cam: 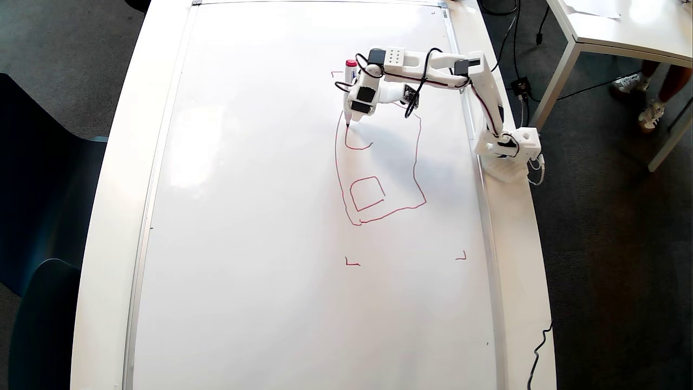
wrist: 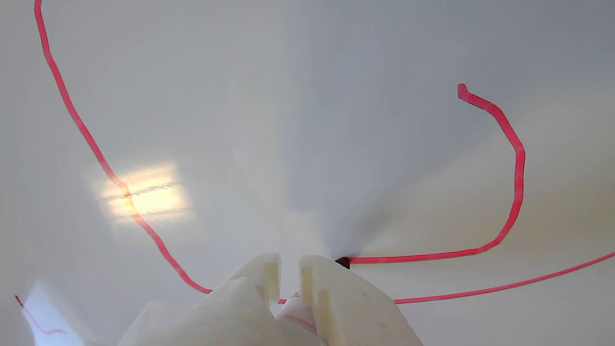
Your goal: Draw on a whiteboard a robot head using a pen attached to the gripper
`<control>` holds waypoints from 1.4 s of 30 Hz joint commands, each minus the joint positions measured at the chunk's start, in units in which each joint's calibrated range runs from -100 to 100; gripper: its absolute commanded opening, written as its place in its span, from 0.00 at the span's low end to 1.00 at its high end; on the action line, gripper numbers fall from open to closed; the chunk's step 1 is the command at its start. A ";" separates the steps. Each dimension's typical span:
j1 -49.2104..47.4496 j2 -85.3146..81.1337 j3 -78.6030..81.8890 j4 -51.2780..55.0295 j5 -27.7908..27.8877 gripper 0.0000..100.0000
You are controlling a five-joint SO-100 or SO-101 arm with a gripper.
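The whiteboard (cam: 260, 227) fills nearly the whole white table (cam: 108, 206), and the arm's base (cam: 509, 154) sits on the table rim just off the board's right edge in the overhead view. From that base the arm rises, then folds at the elbow and reaches out over the board toward its upper middle, with black cables (cam: 427, 67) looping along the links. The wrist bends down so the gripper (cam: 354, 111) points at the board's surface.

The pen (cam: 350, 92) stands close to upright, red cap up, its dark tip touching the board. In the wrist view the tip (wrist: 342, 262) sits at the end of a fresh red stroke, right beside the white fingers (wrist: 336, 298). The fingers stand nearly together with only a narrow slit between them; the marker looks fixed alongside the claw, and I cannot tell whether the claw itself clamps it.

The robot head (cam: 379, 179) lies below and to the right of the pen tip on the board: a wobbly red outline, partly under the arm at its top, with one small square (cam: 368, 194) inside near its lower left and an unfinished curve (cam: 357, 143) just under the tip. Small red corner marks (cam: 352, 263) sit farther down the board.
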 commanded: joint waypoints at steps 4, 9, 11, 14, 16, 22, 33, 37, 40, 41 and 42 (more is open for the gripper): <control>1.56 -3.81 4.02 1.31 0.39 0.01; 0.75 -10.18 13.82 0.96 0.39 0.01; 0.38 -13.12 17.73 0.53 0.39 0.01; 0.16 -15.13 21.09 0.53 0.39 0.01; -0.65 -16.72 23.54 0.44 0.33 0.01; -3.52 -17.73 24.90 0.44 -0.04 0.01; -6.47 -17.90 22.90 0.53 -1.38 0.01; -6.39 -18.90 16.82 1.40 -1.65 0.01; -7.06 -23.01 18.27 2.79 -1.38 0.01; -7.28 -24.10 19.18 4.09 -1.38 0.01; -7.94 -25.28 20.18 5.31 -1.38 0.01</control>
